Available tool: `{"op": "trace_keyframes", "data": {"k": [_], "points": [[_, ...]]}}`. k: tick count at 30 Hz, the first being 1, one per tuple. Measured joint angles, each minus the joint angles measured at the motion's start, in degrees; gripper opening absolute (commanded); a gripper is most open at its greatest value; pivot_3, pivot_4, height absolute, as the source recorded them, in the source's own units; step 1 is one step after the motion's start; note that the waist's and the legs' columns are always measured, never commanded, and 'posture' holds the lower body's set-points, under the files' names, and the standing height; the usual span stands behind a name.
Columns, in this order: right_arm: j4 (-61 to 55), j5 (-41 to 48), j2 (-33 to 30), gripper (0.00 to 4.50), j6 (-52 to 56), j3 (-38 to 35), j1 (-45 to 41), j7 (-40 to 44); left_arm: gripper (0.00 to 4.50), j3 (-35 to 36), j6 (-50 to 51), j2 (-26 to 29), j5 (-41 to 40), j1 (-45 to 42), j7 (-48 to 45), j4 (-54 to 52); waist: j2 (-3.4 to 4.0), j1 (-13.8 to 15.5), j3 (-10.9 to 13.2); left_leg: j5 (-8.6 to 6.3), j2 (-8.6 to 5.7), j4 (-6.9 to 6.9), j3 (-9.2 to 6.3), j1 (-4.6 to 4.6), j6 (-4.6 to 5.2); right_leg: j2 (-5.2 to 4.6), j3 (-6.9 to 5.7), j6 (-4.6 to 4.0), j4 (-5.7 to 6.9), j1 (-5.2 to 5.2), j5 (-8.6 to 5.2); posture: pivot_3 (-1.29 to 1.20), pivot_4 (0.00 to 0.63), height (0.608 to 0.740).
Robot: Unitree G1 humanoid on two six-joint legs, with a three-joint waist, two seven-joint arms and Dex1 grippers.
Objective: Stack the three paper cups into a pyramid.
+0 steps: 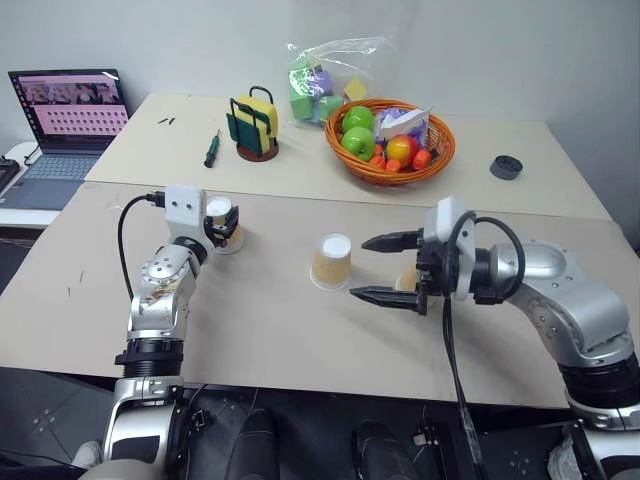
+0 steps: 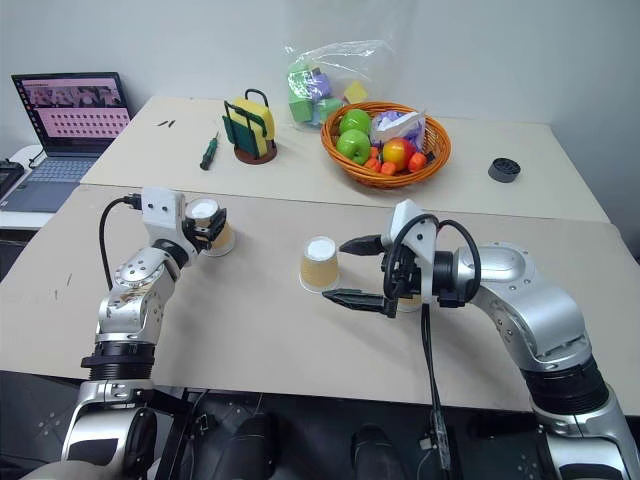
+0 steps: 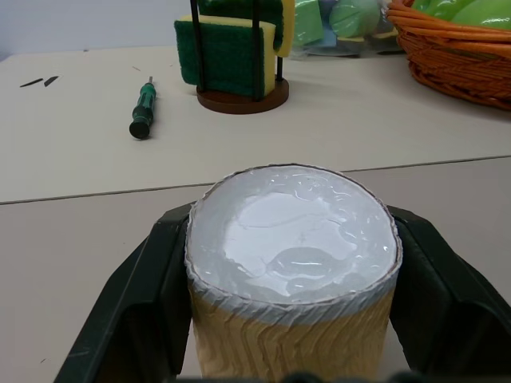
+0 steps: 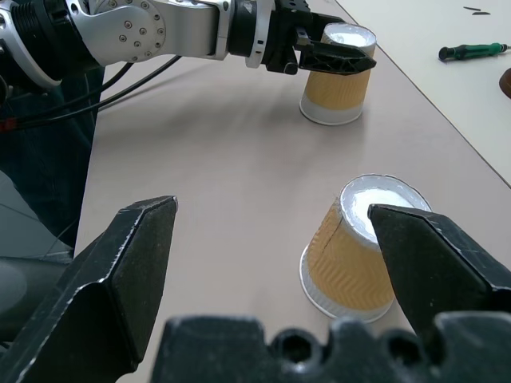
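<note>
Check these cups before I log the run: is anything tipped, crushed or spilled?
Nothing stands out. The left gripper has closed around one upside-down cup; the middle cup stands inverted and intact. A third cup sits partly hidden behind the open right gripper, so I cannot judge it.

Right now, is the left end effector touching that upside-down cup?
Touching: the left wrist view shows both fingers pressed against the paper cup's sides.
</note>
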Motion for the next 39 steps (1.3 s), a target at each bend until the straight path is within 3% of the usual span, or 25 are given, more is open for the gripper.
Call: {"op": "trace_keyframes", "data": {"k": [3, 8, 13, 21, 24, 25, 33, 39], "points": [[-0.02, -0.02, 0.0, 4.5, 0.0, -0.05, 0.02, -0.16, 3.13, -0.49, 0.09, -0.07, -1.36, 0.01, -2.16, -1.0, 0.0, 0.05, 0.0, 0.0, 0.0, 0.0, 0.0, -0.02, 0.0, 0.0, 0.0, 0.0, 0.0, -0.01, 0.0, 0.0, 0.15, 0.669], [0.0, -0.55, 0.0, 4.5, 0.0, -0.11, 0.02, -0.85, 3.13, -7.91, 1.49, 0.67, -4.44, 1.61, -13.23, -10.4, 0.0, 0.08, 0.0, 0.0, -0.01, 0.0, 0.0, -0.09, 0.0, -0.01, -0.01, 0.0, -0.03, -0.03, 0.0, 0.0, 0.15, 0.669], [-0.01, -0.98, -0.01, 4.5, 0.0, -0.55, 0.04, -1.32, 3.13, -12.11, 5.28, 1.99, -6.58, 4.45, -19.77, -12.26, 0.02, -0.68, 0.0, 0.01, 0.0, 0.0, -0.01, -0.08, 0.01, 0.0, -0.01, 0.0, 0.0, -0.05, 0.0, 0.0, 0.15, 0.669], [-1.26, -0.92, -0.29, 4.5, 0.04, -2.0, 0.88, -2.31, 3.13, -12.88, 5.62, 3.28, -6.51, 3.83, -22.65, -11.76, 0.02, -0.64, 0.0, 0.0, 0.0, 0.01, -0.02, -0.08, 0.01, 0.0, -0.01, 0.01, -0.01, -0.03, -0.01, 0.0, 0.15, 0.669], [-1.69, -0.91, -0.46, 4.5, 0.13, -3.1, 1.2, -2.59, 3.92, -13.71, 4.91, 3.4, -6.26, 3.56, -23.83, -11.3, 0.02, -0.54, 0.0, 0.0, 0.0, 0.02, -0.02, -0.08, 0.01, -0.01, -0.01, 0.01, -0.01, -0.02, -0.01, 0.0, 0.15, 0.669], [-1.78, -0.91, -0.57, 4.5, 0.19, -3.17, 1.22, -2.68, 4.38, -14.06, 4.82, 3.4, -6.19, 3.57, -24.13, -11.0, 0.02, -0.53, 0.0, 0.0, 0.0, 0.02, -0.02, -0.08, 0.01, 0.0, -0.01, 0.01, -0.01, -0.03, -0.01, 0.0, 0.15, 0.669], [-1.98, -0.88, -0.84, 4.5, 0.32, -3.85, 2.16, -2.73, 4.45, -14.52, 5.19, 4.73, -6.28, 3.59, -26.21, -10.91, 0.02, -0.57, 0.0, 0.0, 0.0, 0.01, -0.02, -0.08, 0.01, 0.0, -0.01, 0.01, -0.01, -0.04, -0.01, 0.0, 0.15, 0.669], [-1.15, 1.3, -3.28, 4.5, 0.33, -8.64, 2.47, -1.6, 4.45, -9.07, 12.99, 13.71, -14.24, 3.46, -31.98, -20.47, 0.06, -0.84, 0.03, 0.0, 0.01, 0.0, -0.02, -0.1, 0.01, -0.01, -0.01, 0.02, -0.01, -0.06, -0.03, 0.0, 0.15, 0.669]]}}
